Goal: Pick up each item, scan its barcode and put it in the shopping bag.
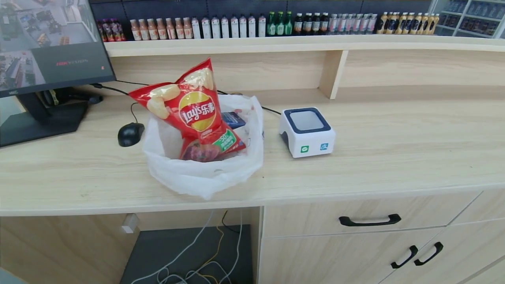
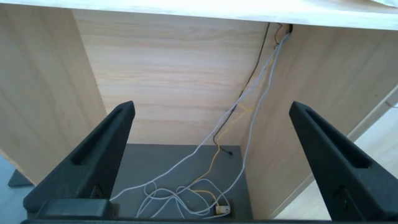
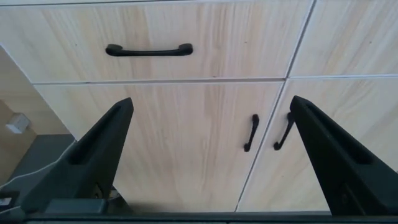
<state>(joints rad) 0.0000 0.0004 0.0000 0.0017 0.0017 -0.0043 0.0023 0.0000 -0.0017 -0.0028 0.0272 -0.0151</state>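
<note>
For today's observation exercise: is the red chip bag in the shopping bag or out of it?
In: the chip bag stands with its lower end inside the open shopping bag, top sticking out.

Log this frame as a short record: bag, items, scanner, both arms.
shopping bag: white, open, on counter beside scanner
chip bag: red, upright in shopping bag
blue item: in shopping bag behind chip bag
left gripper: facing cables under counter, jaws open, empty
right gripper: facing drawer, jaws open, empty
</note>
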